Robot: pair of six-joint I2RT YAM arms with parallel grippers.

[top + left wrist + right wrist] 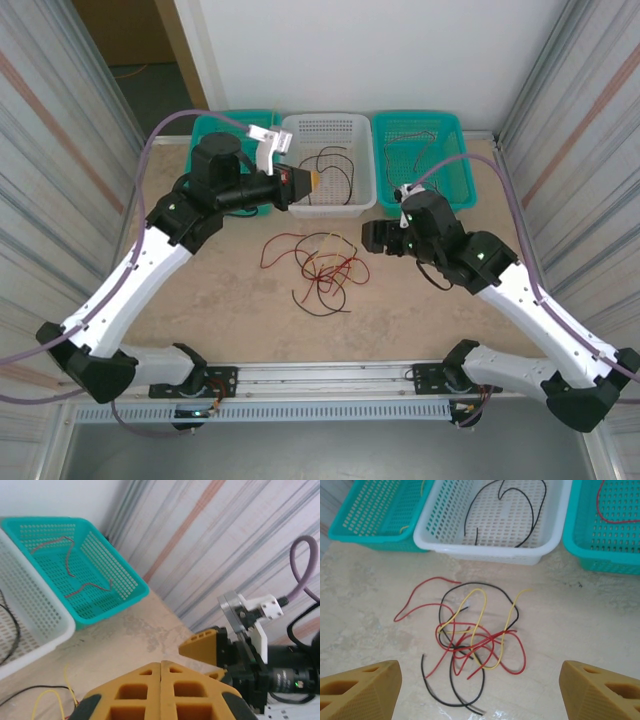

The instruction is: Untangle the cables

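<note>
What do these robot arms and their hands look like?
The left arm and right arm have white shells, black joints and thick lilac cables trailing off. The left hand and right hand each carry two mustard-yellow wedge fingers with hollow pockets.

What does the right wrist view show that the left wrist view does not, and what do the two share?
Right wrist, not left wrist: the whole tangle of red, black and yellow cables and the left teal basket. Left wrist, not right wrist: the left gripper, shut, and the right arm's wrist. Both: the table, the white basket, the right teal basket with a red cable inside, a few strands of the tangle, and the right gripper, its jaws wide apart in its own view.
</note>
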